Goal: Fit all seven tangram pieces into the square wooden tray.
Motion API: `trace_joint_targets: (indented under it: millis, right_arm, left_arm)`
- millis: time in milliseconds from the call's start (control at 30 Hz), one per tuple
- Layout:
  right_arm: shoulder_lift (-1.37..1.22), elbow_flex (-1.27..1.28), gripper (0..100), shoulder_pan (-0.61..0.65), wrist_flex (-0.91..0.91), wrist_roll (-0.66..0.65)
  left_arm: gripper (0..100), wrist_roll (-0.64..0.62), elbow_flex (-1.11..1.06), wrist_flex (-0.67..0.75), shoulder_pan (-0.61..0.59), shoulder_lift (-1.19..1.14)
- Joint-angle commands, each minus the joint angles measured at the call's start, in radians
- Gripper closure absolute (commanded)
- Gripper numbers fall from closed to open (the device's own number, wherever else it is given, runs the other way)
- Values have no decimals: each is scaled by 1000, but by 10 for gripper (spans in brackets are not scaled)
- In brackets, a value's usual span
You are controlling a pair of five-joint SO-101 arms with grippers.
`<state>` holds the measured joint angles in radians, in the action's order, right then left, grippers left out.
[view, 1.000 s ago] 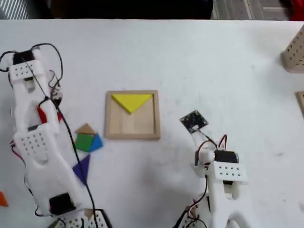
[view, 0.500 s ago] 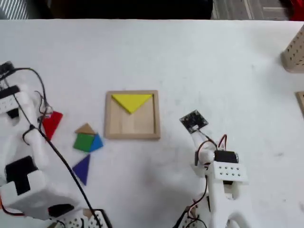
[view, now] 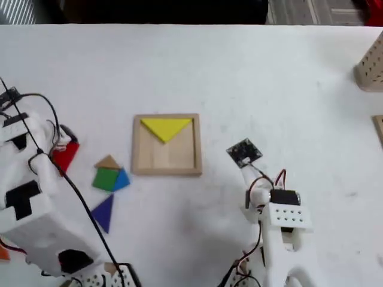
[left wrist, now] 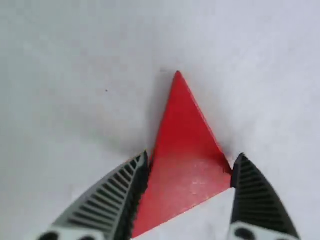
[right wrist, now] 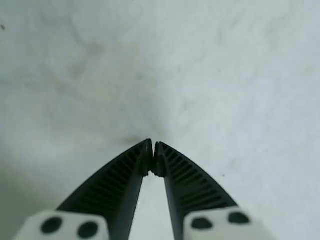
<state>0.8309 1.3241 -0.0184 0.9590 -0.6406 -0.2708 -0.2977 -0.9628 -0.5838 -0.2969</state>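
The tray [view: 166,168] is seen at the middle of the white surface [view: 269,78], square to its edges; a yellow triangle [view: 166,128] is laid inside it, its long side set along the tray's far edge and its tip pointed at the tray's centre; the remainder of the tray floor is bare wood.

A red triangle [view: 64,156] is found near the surface's left edge, well apart from the tray; it is pinched across its broad end by the left gripper [left wrist: 191,159], one ribbed fingertip [left wrist: 135,175] being pressed to one side of the piece [left wrist: 182,165] and the other to the opposite corner; whether the piece is lifted off the surface cannot be told.

Between the red triangle and the tray a cluster is laid: a tan triangle [view: 108,162], a green square [view: 106,179] touching it on the near side, and a blue triangle [view: 122,179] against the square's right side; a purple triangle [view: 104,211] is placed nearer the near edge, apart from them; an orange piece [view: 3,253] is glimpsed at the left edge.

The right gripper [right wrist: 152,150] is held over bare surface, its jaws pressed together with nothing between them.

A pegged block [view: 371,66] is stood at the right edge.
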Motion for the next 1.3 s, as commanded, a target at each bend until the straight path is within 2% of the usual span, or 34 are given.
trace_joint_targets:
  millis: [0,267,400,500,600,967,1033,1267]
  right_arm:
    - [5,-5,981,12,5,-12]
    - [5,-5,981,35,5,-12]
    - [5,-5,981,36,5,-12]
    - [5,-5,981,36,5,-12]
    - [5,-5,981,36,5,-12]
    - [5,0,981,33,7,-12]
    - [5,2,981,35,7,-12]
    - [5,2,981,36,7,-12]
  left_arm:
    - [729,3,78,-17,35,-22]
    - [729,3,196,-172,24,25]
    - [729,3,181,-186,47,93]
    - [729,3,138,-173,70,108]
    - [729,3,83,-101,87,108]
    - [725,5,-34,58,53,90]
    - [725,40,-21,63,53,36]
    - [728,60,201,-106,10,-156]
